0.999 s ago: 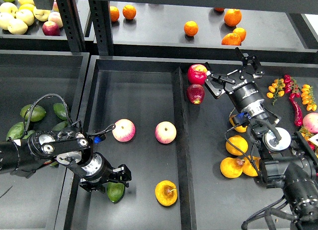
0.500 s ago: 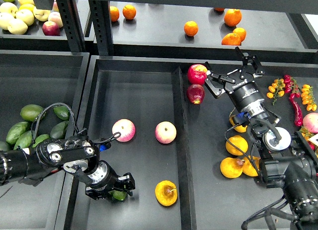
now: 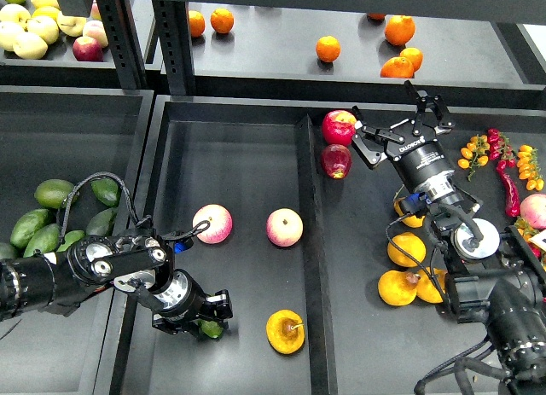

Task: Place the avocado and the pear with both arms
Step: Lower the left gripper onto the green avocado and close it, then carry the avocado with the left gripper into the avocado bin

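Nearest, low in the middle tray (image 3: pixel 230 156): left gripper (image 3: pixel 207 320), fingers closed around the avocado (image 3: pixel 210 328), only a green sliver showing beneath them. Just right of it, apart: the pear (image 3: pixel 285 331), lying on the tray floor, dimple and stem up. Farther back in the same tray: two pink-yellow apples (image 3: pixel 212 223), well apart from each other. At left, in the next tray: a heap of green fruit (image 3: pixel 44 220). Beyond, over the right tray: right gripper (image 3: pixel 397 128), fingers spread wide, holding nothing, just beside two red apples (image 3: pixel 338 127).
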You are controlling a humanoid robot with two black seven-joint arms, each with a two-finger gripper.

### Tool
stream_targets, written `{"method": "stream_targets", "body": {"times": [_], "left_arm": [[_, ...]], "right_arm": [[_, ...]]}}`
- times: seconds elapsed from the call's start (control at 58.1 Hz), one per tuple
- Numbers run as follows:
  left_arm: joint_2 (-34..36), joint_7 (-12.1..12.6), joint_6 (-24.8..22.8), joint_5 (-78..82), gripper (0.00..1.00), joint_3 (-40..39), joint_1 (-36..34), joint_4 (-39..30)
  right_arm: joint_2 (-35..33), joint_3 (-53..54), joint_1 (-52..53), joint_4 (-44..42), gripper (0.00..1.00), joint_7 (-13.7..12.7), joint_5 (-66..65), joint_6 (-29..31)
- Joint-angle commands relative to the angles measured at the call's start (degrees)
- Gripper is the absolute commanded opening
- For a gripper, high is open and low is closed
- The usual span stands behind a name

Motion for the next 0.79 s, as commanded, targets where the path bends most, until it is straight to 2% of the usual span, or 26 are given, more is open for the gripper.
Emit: {"method": "stream_targets", "body": {"times": [0.0, 0.327, 0.775], "left_arm": [[0.0, 0.0, 0.0, 0.1, 0.57, -0.1, 0.0, 0.1], [0.5, 0.0, 0.0, 3.5, 0.45, -2.9, 0.9, -0.1], [0.7, 0.0, 0.0, 5.5, 0.41, -4.9, 1.2, -0.4]], "right_arm": [[0.0, 0.0, -0.2, 0.0, 0.99, 0.0, 0.0, 0.0], [0.0, 0.0, -0.7, 0.3, 0.99, -0.2, -0.1, 0.0], [0.0, 0.0, -1.4, 0.2, 0.99, -0.2, -0.1, 0.0]]}}
